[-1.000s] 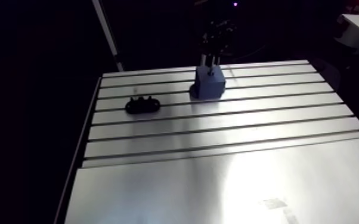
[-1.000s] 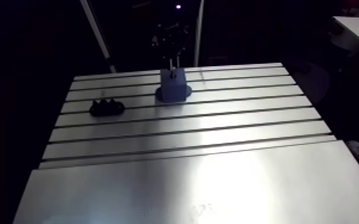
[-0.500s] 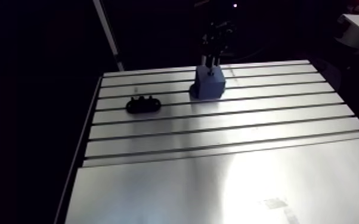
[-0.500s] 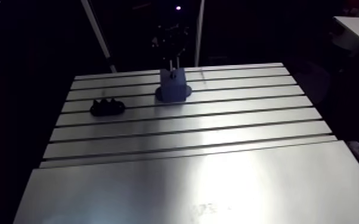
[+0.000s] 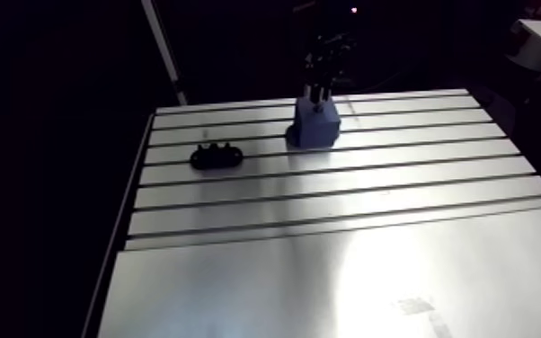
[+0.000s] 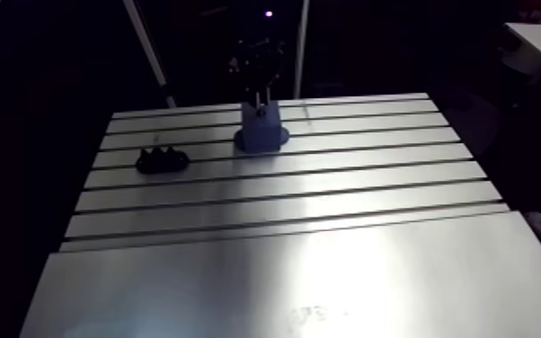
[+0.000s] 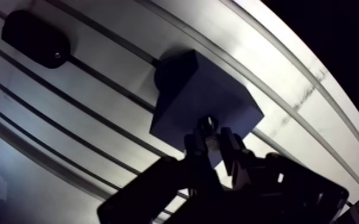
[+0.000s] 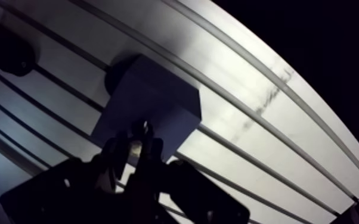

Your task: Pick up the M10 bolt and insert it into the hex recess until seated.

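Over the blue block at twelve o'clock on the table, insertion looks to be the step in hand
My gripper pinches the M10 bolt, its tip at the block's top; next calls for a straight push down until seated

You have 2 things on the slotted table: a blue block near the far edge, the dark gripper at its top, and a low black piece well apart, nearer the side edge.
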